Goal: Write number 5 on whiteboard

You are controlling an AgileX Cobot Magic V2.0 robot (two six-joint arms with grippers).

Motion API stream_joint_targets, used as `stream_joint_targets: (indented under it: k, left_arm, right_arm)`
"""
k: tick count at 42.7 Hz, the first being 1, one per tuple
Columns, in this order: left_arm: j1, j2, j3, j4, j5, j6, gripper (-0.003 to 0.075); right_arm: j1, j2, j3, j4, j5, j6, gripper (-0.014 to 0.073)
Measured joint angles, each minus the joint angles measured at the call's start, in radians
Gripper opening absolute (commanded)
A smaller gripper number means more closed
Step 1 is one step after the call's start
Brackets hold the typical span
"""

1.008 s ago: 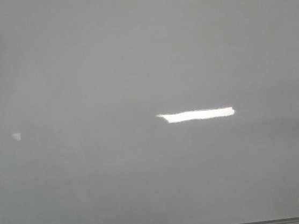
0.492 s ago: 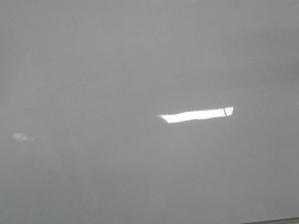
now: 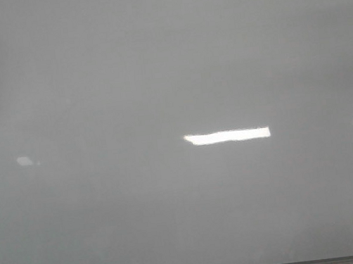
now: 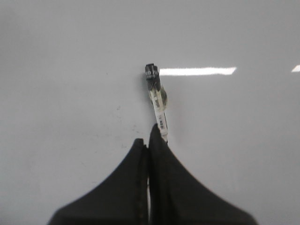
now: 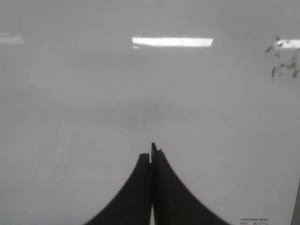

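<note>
The whiteboard (image 3: 172,94) fills the front view, bare of arms. Only the left wrist view shows the left gripper (image 4: 151,140) clenched empty, and a marker (image 4: 157,96) on the whiteboard. The right wrist view shows the right gripper (image 5: 151,152) pressed closed, and dark smudges (image 5: 281,61).

Glare strip (image 3: 227,136) on whiteboard (image 3: 157,77) slid a bit left, dark tick at its right end gone. Faint left glint (image 3: 24,161) reshaped, rounder blob.

glossy pale grey whiteboard (image 3: 157,77), thin grey frame along lower edge
</note>
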Motion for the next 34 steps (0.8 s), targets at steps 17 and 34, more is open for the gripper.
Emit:
stream_joint_targets:
  k: [17,34]
  left_arm:
    - [0.0,0.131,0.0,-0.001,0.013,0.0,0.0135]
    - [0.0,0.3,0.0,-0.007,-0.07,0.0,0.0552]
  right_arm:
    - [0.0,0.131,0.018,0.0,0.006,-0.006,0.0114]
    - [0.0,0.131,0.018,0.0,0.006,-0.021,0.0594]
